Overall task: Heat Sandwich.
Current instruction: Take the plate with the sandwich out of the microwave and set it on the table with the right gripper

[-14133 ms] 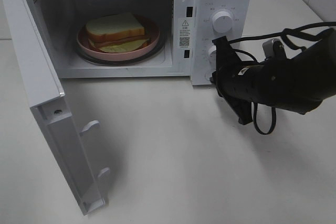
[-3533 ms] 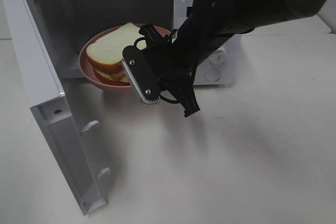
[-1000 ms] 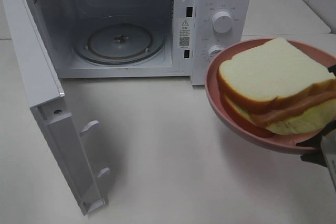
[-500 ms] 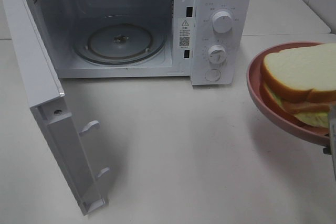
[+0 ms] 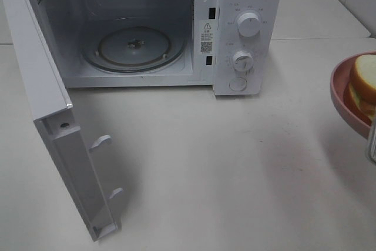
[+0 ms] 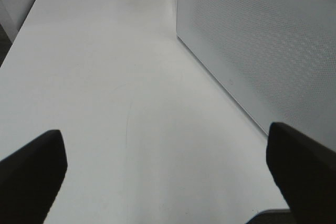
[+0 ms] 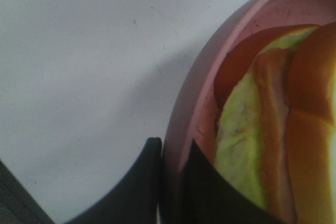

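Observation:
The sandwich, white bread over ham and pale green filling, lies on a round pink plate at the far right edge of the exterior high view, raised above the table. My right gripper is shut on the plate's rim, one finger on each side, with the sandwich close beside it. Only a sliver of that gripper's finger shows in the exterior high view. My left gripper is open and empty over bare table, beside the microwave's perforated side wall.
The white microwave stands at the back with its door swung open toward the front left. Its cavity holds only the glass turntable. Two dials are on its right panel. White table lies in front.
The plate with the sandwich has been taken out of the microwave and carried right. In the last second it slid further right, now half out of the exterior high view.

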`<control>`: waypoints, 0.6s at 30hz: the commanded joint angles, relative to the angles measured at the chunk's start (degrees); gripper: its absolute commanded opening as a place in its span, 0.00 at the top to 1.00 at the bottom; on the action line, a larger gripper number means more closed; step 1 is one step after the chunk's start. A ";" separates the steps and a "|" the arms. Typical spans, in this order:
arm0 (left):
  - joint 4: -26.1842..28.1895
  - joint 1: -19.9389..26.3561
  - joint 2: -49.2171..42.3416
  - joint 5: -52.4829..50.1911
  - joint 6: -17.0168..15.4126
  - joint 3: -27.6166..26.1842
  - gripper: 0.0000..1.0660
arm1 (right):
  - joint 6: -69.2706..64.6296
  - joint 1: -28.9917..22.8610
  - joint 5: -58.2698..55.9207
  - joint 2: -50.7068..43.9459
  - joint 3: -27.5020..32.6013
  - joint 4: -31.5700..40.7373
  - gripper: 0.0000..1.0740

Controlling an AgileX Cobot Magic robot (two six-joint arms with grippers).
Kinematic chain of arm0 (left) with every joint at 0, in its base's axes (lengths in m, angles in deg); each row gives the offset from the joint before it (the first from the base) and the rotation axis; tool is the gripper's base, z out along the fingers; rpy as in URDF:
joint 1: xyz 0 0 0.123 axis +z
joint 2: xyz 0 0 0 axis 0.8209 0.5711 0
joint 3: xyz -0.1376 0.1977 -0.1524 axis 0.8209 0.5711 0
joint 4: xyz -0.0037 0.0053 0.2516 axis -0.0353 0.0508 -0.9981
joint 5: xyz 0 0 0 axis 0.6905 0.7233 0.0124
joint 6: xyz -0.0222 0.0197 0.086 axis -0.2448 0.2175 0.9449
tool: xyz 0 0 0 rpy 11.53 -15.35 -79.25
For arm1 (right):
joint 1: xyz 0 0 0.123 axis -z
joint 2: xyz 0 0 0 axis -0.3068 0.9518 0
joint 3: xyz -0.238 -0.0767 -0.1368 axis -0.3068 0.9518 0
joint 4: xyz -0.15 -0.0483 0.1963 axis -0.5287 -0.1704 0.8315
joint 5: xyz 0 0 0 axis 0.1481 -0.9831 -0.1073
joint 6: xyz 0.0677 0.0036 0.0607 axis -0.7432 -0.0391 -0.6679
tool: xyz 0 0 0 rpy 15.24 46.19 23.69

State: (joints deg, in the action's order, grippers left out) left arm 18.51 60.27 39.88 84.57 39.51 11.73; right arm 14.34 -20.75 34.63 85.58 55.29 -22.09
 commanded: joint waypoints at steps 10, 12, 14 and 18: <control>0.46 -0.34 -1.15 -0.52 -0.17 0.06 0.08 | -24.41 -0.23 -0.23 8.08 -0.29 -10.31 0.99; 0.46 -0.34 -1.15 -0.52 -0.17 0.06 0.08 | -28.19 -0.23 -0.92 11.06 -0.92 -10.43 0.99; 0.46 -0.34 -1.15 -0.52 -0.17 0.06 0.08 | -29.62 -0.23 -1.26 12.20 -1.20 -10.54 0.99; 0.46 -0.34 -1.15 -0.52 -0.17 0.06 0.08 | -36.33 -0.23 -3.32 16.44 -2.58 -11.75 0.99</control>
State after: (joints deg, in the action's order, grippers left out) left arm 18.51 60.27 39.88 84.57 39.51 11.73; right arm -20.32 -20.75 32.39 101.79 53.11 -31.26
